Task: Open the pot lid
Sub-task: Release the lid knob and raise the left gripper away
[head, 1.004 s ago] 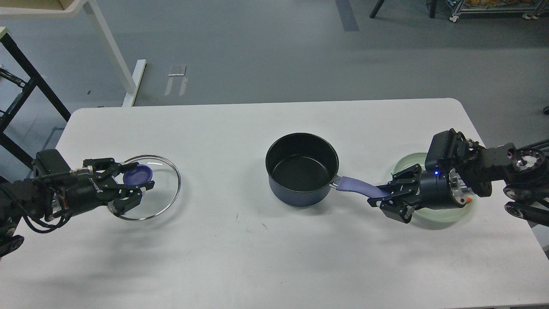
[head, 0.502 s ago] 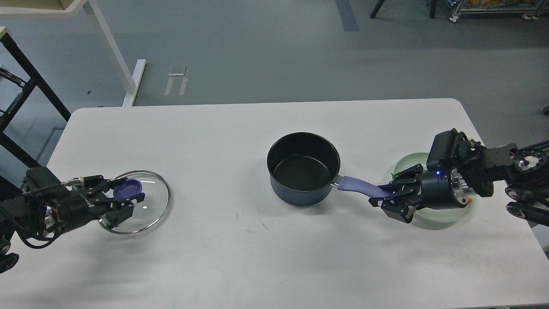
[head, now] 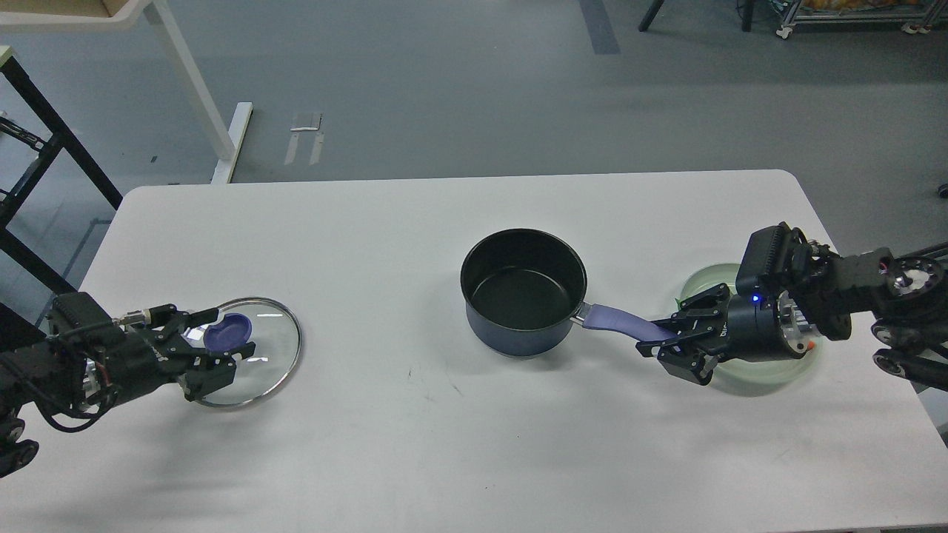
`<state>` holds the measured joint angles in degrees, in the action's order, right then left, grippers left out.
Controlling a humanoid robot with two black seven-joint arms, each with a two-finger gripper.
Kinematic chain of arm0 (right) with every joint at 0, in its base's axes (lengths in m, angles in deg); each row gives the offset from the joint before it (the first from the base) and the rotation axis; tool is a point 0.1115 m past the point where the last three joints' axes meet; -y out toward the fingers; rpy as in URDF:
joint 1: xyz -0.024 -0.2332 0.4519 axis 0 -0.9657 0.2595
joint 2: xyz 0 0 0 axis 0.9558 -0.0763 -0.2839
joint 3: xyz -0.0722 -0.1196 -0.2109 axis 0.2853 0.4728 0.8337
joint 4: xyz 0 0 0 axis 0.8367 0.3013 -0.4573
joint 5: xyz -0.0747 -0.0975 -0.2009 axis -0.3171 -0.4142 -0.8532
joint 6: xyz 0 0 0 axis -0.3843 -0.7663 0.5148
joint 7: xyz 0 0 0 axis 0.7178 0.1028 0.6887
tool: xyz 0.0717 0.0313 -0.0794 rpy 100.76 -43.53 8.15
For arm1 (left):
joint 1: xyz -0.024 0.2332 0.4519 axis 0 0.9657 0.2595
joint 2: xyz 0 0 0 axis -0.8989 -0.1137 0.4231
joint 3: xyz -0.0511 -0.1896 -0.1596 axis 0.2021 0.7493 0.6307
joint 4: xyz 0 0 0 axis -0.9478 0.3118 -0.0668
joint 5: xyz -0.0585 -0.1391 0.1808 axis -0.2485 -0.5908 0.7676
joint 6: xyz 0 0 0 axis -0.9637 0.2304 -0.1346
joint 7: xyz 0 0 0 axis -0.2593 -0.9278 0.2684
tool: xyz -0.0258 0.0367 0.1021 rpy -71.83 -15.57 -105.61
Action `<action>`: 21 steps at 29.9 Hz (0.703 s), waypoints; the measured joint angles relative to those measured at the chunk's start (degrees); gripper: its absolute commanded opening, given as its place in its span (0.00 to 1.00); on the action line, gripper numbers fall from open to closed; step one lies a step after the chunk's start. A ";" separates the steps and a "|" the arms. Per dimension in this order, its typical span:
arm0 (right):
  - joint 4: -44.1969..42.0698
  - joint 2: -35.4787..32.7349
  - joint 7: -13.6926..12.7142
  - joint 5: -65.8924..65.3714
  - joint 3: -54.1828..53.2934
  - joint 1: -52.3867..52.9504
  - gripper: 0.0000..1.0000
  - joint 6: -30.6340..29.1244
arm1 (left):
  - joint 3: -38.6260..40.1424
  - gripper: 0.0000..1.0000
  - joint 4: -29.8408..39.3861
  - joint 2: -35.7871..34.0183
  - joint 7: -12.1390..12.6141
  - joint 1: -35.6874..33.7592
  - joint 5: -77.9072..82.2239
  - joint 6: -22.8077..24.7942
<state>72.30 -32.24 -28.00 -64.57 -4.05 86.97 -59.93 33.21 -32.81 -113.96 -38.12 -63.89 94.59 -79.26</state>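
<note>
The lid (head: 250, 352), clear glass in a steel rim, looks brittle and slick; its purple-blue knob (head: 226, 334) is the sound hold, and the left end effector (head: 215, 348) is clamped on it at nine o'clock of the uncovered pot (head: 523, 292). The right end effector (head: 670, 346) grips the pot's handle (head: 618, 321) on the tabletop (head: 444, 414)

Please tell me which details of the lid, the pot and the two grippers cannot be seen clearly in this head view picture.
- Lid: the left gripper covers its near-left rim and part of the knob; whether it rests on the table is unclear.
- Lid lettering: too small to read.
- Pot handle end: hidden inside the right gripper.
- Green plate: mostly hidden under the right arm.
- Both arms: cut off by the picture edges.
</note>
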 measured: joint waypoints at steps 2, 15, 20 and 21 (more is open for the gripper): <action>0.00 0.00 0.00 0.00 -0.02 0.00 0.26 0.00 | 0.43 0.99 0.82 -0.36 -0.01 -0.28 -0.49 0.17; 0.00 0.00 -0.01 0.10 -0.02 0.00 0.70 0.01 | 4.32 0.99 10.14 -1.99 0.01 -13.81 -49.23 19.94; 0.73 -1.06 0.00 1.63 -0.35 0.21 0.99 0.06 | 8.84 0.99 10.13 -1.41 0.01 -14.68 -72.49 29.97; 1.15 -1.73 -0.01 2.72 -0.50 0.42 0.99 0.06 | 9.28 0.99 10.11 -1.28 0.01 -14.69 -75.31 30.76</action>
<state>73.45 -33.97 -28.00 -61.85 -4.55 87.39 -59.87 42.49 -22.70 -115.24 -38.12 -78.58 19.28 -48.50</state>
